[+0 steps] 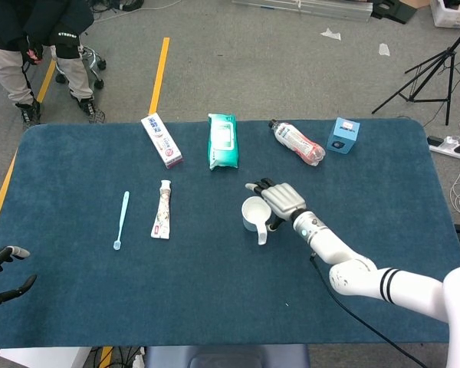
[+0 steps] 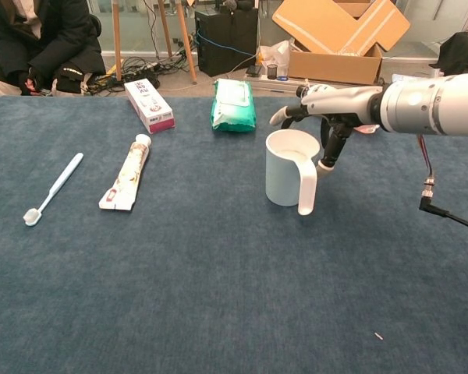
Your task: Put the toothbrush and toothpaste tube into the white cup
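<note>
With fingers spread and holding nothing, the right hand (image 1: 280,202) at frame centre should settle squarely around the upright white plastic handled cup (image 1: 254,213), gripping without tipping it.

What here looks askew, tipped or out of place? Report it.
Only the plastic bottle stands out: it lies on its side at the table's far edge, behind the right robot hand. The white cup stands upright; the toothbrush and the toothpaste tube lie flat, side by side. Nothing looks spilled or damaged.
</note>
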You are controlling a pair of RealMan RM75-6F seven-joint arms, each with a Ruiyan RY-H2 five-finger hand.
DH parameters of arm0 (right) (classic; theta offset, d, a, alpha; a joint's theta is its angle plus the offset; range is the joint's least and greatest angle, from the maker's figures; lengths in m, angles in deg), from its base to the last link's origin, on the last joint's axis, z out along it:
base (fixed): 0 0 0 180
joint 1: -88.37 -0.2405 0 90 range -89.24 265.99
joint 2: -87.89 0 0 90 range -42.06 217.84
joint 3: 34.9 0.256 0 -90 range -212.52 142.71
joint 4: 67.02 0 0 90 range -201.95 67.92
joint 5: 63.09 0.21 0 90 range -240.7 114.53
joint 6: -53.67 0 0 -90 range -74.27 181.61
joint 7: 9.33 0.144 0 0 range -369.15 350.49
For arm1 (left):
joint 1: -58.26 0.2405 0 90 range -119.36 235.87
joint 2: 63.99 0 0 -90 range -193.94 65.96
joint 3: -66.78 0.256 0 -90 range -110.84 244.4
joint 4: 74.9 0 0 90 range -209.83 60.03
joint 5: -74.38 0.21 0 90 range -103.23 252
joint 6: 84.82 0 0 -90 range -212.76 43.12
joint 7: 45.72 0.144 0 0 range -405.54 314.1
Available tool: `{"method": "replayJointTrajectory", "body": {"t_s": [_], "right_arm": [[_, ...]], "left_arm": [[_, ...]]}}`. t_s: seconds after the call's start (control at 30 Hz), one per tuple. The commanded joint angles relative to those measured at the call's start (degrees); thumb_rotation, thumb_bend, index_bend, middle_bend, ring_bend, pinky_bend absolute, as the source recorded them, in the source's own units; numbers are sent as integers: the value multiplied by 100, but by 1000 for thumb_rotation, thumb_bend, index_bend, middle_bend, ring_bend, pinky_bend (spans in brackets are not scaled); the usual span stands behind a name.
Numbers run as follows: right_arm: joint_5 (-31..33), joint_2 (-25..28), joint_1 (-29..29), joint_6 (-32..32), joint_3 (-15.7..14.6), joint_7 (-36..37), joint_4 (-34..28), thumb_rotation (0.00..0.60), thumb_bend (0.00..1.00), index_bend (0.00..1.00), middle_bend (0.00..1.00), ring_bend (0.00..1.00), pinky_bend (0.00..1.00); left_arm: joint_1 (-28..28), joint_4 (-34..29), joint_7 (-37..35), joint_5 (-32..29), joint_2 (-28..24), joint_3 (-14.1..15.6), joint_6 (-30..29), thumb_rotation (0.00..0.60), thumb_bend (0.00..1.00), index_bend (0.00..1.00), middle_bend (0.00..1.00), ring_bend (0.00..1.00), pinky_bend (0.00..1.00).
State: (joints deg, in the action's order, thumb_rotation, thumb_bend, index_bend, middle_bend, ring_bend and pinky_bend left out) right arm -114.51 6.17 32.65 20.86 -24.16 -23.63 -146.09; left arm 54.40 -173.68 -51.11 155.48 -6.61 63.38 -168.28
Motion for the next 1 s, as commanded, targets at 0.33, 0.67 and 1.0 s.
{"method": "replayJointTrajectory", "body": {"t_s": [0.33, 0.67, 1.0], "right_arm": [[-269, -218, -48, 171, -54, 521, 299, 600, 56, 107, 194, 62, 395], [-519, -482, -1, -22, -47, 802, 580, 600, 64, 229, 311, 126, 395], [-908, -705, 142, -369, 26, 1161, 827, 600, 76, 420, 510, 309, 454]], "left_arm": [[8, -14, -31, -8, -18, -9, -2, 600, 219, 410, 461, 416, 494], [10, -19, -64, -18, -32, -16, 10, 600, 219, 410, 461, 416, 494], [2, -10, -49, -39, -24, -20, 38, 600, 218, 410, 461, 416, 494]]}}
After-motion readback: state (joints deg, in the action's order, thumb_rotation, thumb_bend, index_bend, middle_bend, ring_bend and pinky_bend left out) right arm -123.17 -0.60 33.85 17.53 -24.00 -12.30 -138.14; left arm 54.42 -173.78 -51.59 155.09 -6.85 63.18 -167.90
